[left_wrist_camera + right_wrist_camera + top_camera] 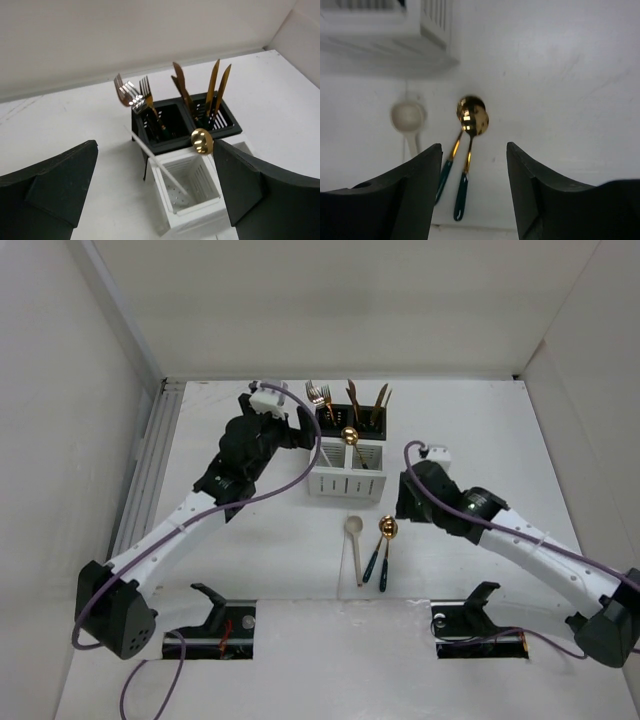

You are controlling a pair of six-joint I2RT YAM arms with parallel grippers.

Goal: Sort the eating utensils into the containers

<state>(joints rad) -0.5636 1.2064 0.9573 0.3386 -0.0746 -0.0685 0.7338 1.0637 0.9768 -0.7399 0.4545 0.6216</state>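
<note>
Beside the cream spoon lie two gold spoons with dark green handles.

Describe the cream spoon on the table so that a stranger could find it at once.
Find the white slotted box in the middle of the table. Just in front of it, on the near side, three spoons lie flat. The cream spoon is the left one in the top view: pale all over, while the two gold spoons beside it have dark green handles.
</note>
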